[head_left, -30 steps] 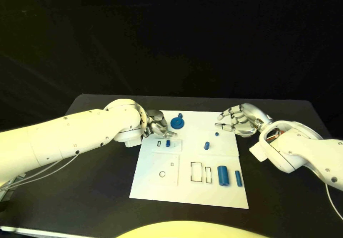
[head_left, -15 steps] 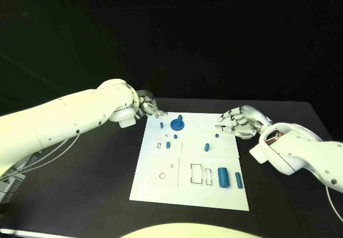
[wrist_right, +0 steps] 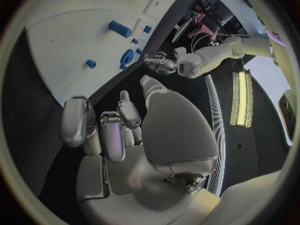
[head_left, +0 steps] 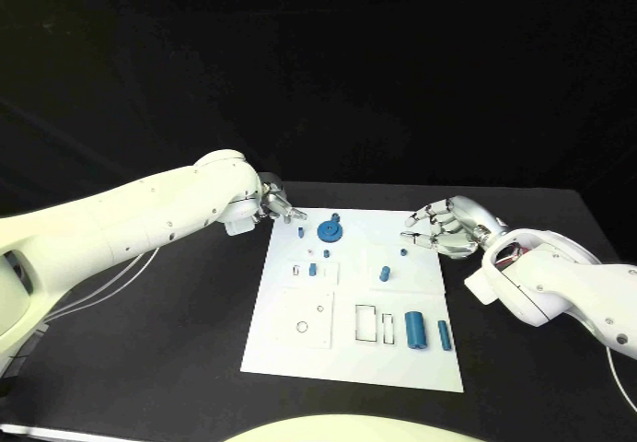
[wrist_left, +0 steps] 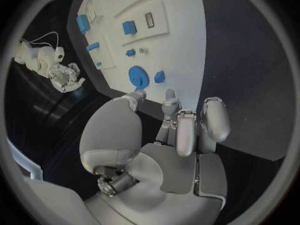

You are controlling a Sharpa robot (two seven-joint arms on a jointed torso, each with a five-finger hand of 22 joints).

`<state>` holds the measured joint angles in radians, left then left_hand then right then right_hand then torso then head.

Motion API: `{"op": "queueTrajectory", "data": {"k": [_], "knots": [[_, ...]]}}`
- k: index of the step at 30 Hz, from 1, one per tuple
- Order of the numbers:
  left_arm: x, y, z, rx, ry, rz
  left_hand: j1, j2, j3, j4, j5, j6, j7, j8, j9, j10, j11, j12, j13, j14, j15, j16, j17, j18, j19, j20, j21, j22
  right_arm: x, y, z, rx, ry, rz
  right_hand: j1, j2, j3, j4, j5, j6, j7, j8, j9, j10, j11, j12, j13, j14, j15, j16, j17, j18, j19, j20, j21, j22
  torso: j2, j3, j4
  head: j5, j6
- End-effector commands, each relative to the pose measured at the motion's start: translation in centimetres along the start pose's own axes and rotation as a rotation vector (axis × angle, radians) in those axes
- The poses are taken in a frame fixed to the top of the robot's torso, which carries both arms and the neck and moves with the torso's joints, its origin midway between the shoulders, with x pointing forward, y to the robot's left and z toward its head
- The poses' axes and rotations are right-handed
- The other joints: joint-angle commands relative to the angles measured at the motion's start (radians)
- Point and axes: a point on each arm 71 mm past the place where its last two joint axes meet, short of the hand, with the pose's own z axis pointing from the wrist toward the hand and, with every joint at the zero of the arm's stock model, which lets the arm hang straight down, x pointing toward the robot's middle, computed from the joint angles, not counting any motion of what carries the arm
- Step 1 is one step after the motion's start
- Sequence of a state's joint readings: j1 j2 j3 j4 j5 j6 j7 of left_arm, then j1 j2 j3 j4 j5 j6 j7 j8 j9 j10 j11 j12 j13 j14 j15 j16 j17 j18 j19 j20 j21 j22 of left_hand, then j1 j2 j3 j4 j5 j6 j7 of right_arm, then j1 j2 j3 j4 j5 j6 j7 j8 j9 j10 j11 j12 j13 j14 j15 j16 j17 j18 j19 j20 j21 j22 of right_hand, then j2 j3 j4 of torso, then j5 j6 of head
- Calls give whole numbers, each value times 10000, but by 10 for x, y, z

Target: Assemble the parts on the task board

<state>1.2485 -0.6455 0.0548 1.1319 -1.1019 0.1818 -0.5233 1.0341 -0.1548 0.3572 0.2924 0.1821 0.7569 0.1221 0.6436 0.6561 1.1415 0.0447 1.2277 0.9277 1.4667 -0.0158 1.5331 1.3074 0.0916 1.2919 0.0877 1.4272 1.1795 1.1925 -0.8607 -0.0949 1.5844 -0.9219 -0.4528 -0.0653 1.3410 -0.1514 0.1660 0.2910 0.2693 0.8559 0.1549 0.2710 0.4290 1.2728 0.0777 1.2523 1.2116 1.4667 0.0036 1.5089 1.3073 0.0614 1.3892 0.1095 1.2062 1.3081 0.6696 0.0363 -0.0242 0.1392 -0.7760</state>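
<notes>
The board (head_left: 352, 345) lies mid-surface (head_left: 159, 350), with blue parts on it: a gear (head_left: 330, 229) near its far edge, a small peg (head_left: 384, 273) in the middle and two cylinders (head_left: 414, 328) toward the near right. The left robot hand (head_left: 278, 206) hangs off the board's far left corner, the right robot hand (head_left: 442, 227) just beside its far right edge. Nothing lies between either and the parts. The wrist views show what the head view hides: both palms bare, fingers (wrist_left: 212, 117) loosely curled and apart, holding nothing.
</notes>
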Motion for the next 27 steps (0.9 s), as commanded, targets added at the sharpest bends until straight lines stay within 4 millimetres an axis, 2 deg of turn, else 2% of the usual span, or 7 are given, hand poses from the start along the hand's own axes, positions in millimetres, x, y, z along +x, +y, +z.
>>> {"op": "queueTrajectory", "data": {"k": [1,6,13,27], "knots": [[2,-2,4,70,458,29,115,11,-48,10,57,85,16,-29,-16,-35,64,-18,-3,661,66,-43,1761,-75,-39,68,-46,-9,1,2,0,-141,-17,-40,-68,-6,-44,2,-49,-54,21,43,10,-62,-36,-29,-7,696,-25,-60,1318,200,-59,-27,-60,433,9,-3,-1,1,-15],[5,-5,9,62,574,-170,114,26,-56,16,56,110,14,-28,-22,-14,64,2,32,666,67,-37,1773,-79,-27,72,-39,9,1,2,0,-154,-8,-38,-68,-6,-44,2,-49,-54,21,43,10,-62,-36,-29,-7,696,-25,-60,1318,200,-59,-27,-60,433,21,9,1,-2,-29],[7,-11,11,285,610,-400,-76,133,-200,32,-30,247,-1,-55,-86,20,56,53,90,683,65,-14,1813,-84,2,92,-17,59,1,3,0,-164,4,-39,-71,10,-34,-1,-46,-63,20,53,8,-77,-36,-45,-25,692,-26,-72,1299,205,-69,-28,-87,419,-4,1,2,-5,-61],[12,-11,16,118,961,-297,-3,164,-223,1,-11,314,-22,-53,-105,30,38,71,107,697,57,4,1846,-93,37,93,6,112,2,3,0,-165,19,-41,-76,19,-29,-2,-45,-69,20,63,7,-79,-37,-49,-29,694,-26,-68,1308,203,-63,-29,-81,424,3,-2,14,-24,-57]]}}
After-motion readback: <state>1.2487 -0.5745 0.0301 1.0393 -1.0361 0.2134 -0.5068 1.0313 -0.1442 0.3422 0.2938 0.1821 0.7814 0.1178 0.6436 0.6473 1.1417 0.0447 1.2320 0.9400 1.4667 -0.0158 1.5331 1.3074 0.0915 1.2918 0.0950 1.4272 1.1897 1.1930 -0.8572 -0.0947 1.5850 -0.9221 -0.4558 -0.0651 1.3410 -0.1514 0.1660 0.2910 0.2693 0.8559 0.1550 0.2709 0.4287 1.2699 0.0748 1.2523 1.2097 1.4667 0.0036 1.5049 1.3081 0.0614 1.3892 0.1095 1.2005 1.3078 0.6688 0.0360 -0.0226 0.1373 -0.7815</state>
